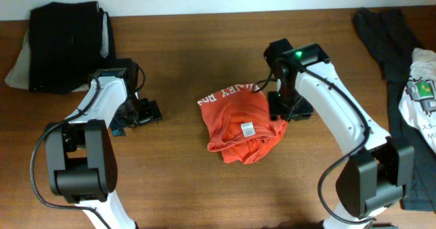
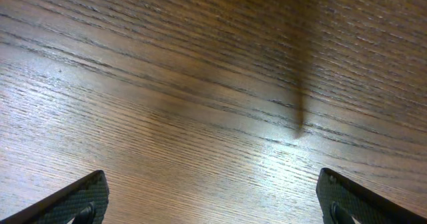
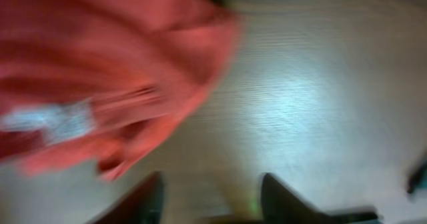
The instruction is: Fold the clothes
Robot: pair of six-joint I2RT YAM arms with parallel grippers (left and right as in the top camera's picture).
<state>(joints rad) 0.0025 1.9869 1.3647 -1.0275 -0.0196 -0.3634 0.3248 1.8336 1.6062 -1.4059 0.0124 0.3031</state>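
Although the red-orange T-shirt (image 1: 242,127) sits bunched on the worktop (image 1: 184,58) left of the right end effector (image 3: 210,194), it looks only roughly folded (edges uneven, label showing). Both end effectors stand open and empty, the left end effector (image 2: 210,204) over bare wood. Only overhead shows the grey and white garments (image 1: 392,58) unfolded beyond the right one, and a dark pile (image 1: 65,45) beyond the left.

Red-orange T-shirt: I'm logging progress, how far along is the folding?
Done: a dark pile looks folded at the far left. In hand: the red-orange T-shirt is a rumpled bundle, not flat; the right gripper sits beside it, jaws apart and empty; the left gripper is open over the table. Left: a dark grey garment and a white garment lie loose at right.
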